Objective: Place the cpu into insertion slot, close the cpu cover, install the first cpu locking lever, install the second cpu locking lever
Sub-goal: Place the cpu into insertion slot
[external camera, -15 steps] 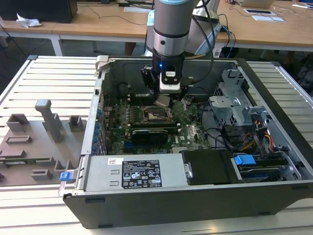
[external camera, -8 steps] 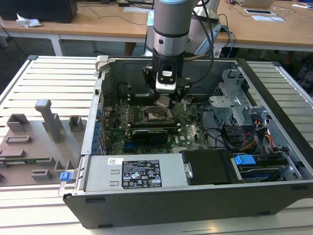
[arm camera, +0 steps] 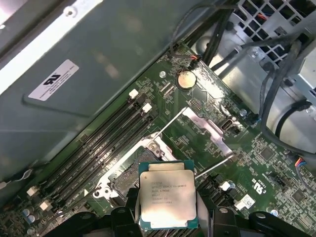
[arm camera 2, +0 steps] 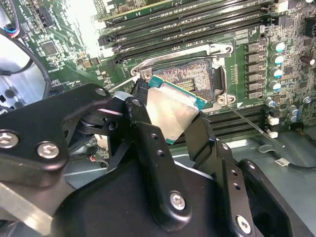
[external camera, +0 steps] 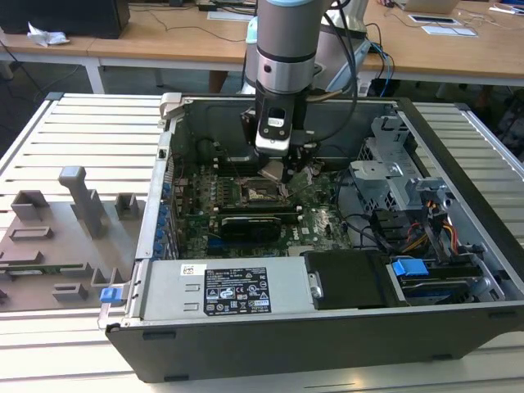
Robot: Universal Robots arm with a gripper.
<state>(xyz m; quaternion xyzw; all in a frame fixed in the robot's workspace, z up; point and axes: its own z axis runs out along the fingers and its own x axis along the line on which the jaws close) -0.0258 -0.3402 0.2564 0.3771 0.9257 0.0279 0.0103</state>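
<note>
My gripper (external camera: pixel 275 169) is inside the open computer case, shut on the cpu (arm camera 2: pixel 170 111). The chip's silver-grey top shows between the two black fingers (arm camera 2: pixel 143 131) in both wrist views. It hangs tilted just above and beside the insertion slot (arm camera 2: pixel 190 76), not seated in it. In the first wrist view the cpu (arm camera: pixel 167 197) lies over the near edge of the insertion slot (arm camera: pixel 129 174). The silvery cpu cover (arm camera: pixel 206 126) stands swung open beyond the slot. Two thin wire locking levers (arm camera: pixel 213 167) are released and stick out from the socket's sides.
Rows of memory slots (arm camera 2: pixel 177 24) run along both sides of the socket. A long black card (external camera: pixel 258 223) sits in front of it in the exterior view. Cables and a drive cage (external camera: pixel 393 176) fill the case's right part; a grey fixture plate (external camera: pixel 65 237) lies outside at the left.
</note>
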